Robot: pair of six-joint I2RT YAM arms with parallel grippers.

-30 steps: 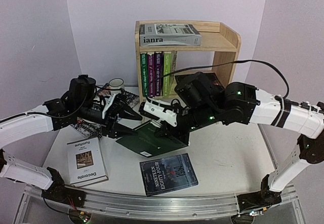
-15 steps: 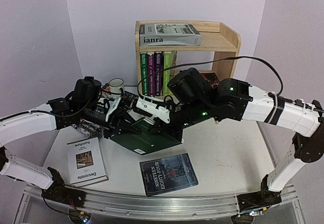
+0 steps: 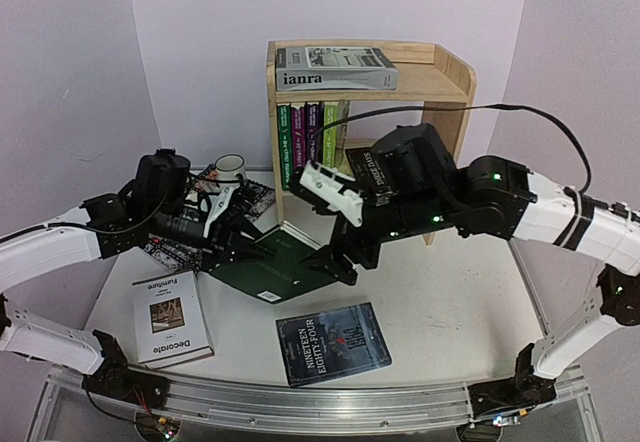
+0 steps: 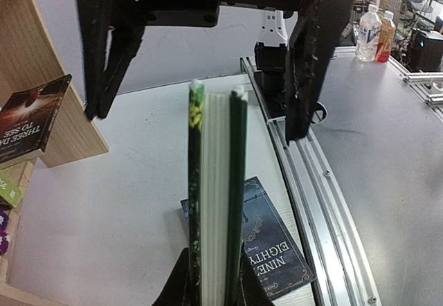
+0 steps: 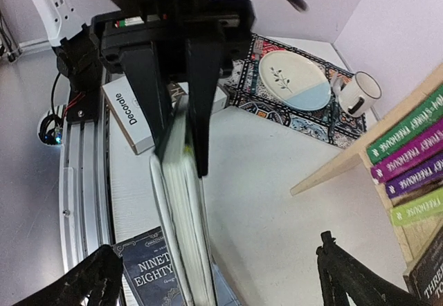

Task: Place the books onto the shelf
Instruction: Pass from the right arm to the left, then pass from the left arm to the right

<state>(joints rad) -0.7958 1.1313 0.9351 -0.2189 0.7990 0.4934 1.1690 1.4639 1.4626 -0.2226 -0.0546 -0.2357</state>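
Dark-green hardback book (image 3: 275,267) sits mid-table, tilted, w/ L gripper (image 3: 243,249) clamped on its left edge. Long axis runs twd R gripper (image 3: 336,262), jaws spread wide, holding nothing, just beside the opp. edge. Light pine two-tier shelf (image 3: 455,87) stands behind, nearer R arm (image 3: 520,202).

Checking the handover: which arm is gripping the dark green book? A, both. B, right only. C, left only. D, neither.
C: the left jaws are shut on the green book, while the right jaws stand wide apart either side of it, not touching.
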